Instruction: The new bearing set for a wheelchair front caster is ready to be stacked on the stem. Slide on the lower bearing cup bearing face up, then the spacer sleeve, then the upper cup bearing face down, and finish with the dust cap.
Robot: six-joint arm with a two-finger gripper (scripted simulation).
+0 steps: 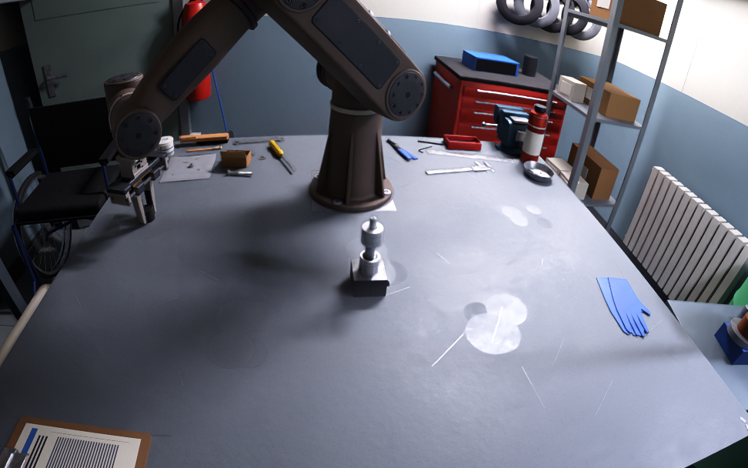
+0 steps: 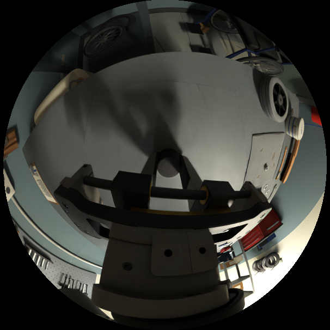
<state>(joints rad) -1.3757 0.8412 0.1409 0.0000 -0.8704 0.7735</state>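
Note:
A small round dust cap, grey and flat-topped, sits on the table between the fingers of my gripper, which is closed on it at the table's far left edge. From the side camera the cap is hidden by the fingers. In the middle of the table stands the stem on its dark square base. On the stem sit the lower bearing cup, the narrow spacer sleeve and the upper cup, stacked one above the other.
A small brown box sits at the back left among a screwdriver, a grey mat and a tape roll. A wheelchair stands just beyond the left edge. A blue glove lies at the right.

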